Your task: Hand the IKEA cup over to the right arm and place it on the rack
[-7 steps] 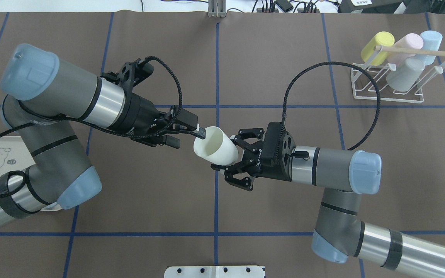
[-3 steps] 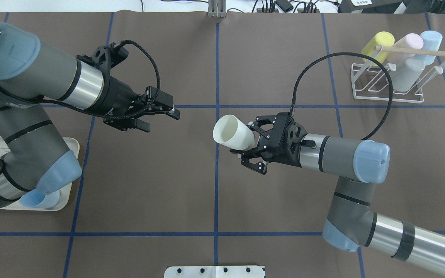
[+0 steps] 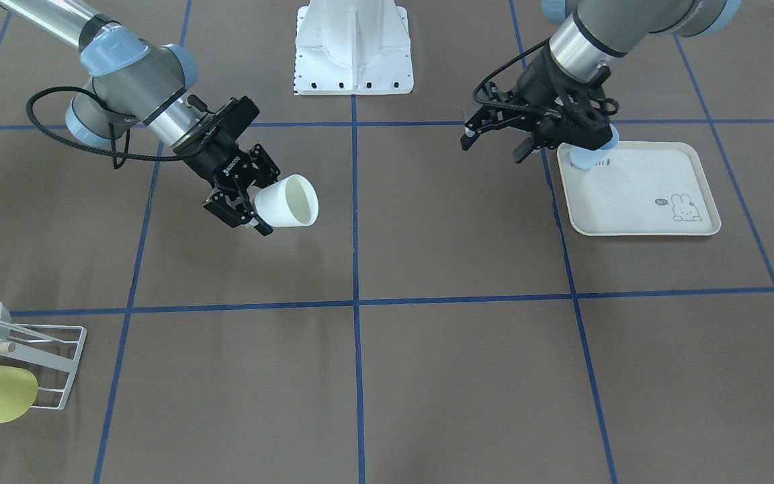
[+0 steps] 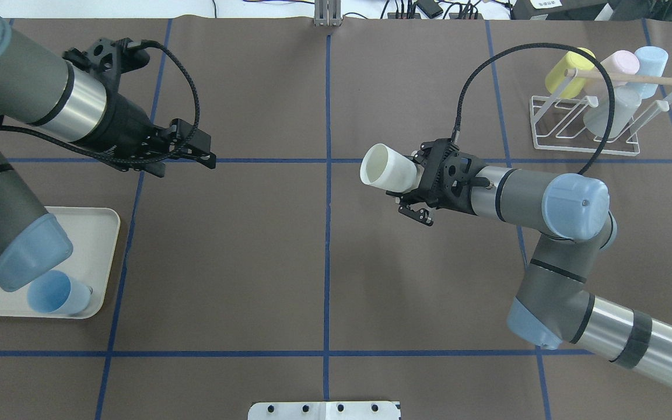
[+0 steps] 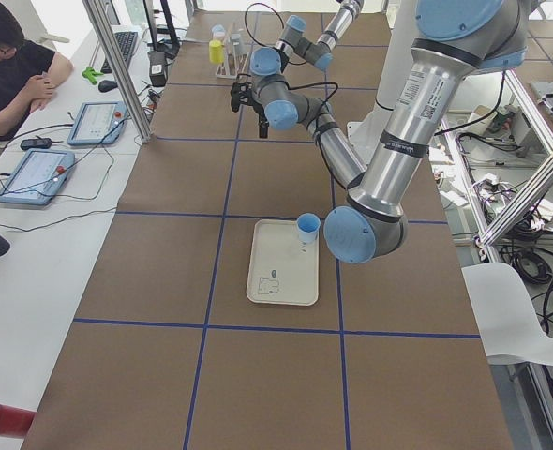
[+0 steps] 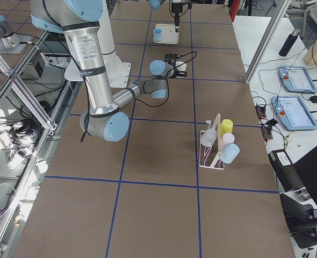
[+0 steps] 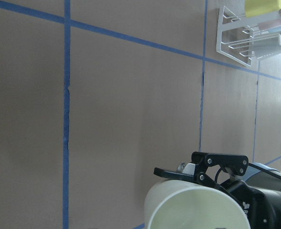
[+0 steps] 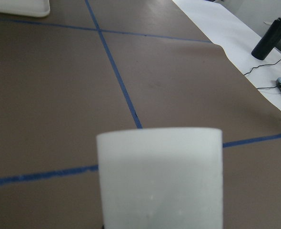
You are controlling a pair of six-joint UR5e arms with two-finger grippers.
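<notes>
**Carrying the white cup over to the rack**

Up close, the right wrist view shows the side of the IKEA cup and the bench behind it. The rack is not in that view at all.

From overhead, the right end effector is pinching the cup by its bottom end. The cup lies on its side in the air, near the middle of the bench. Its open mouth faces the left arm. The left end effector is well apart from the cup, with its fingers spread and nothing between them. So I think the hand-over is done, and the step now is the carry.

Farther off, near the far right corner, stands the rack with other cups on it. Next, the right arm needs to swing over there, turn the cup mouth down and find a free prong. The overhead view shows cup and rack together, so it helps most.
</notes>
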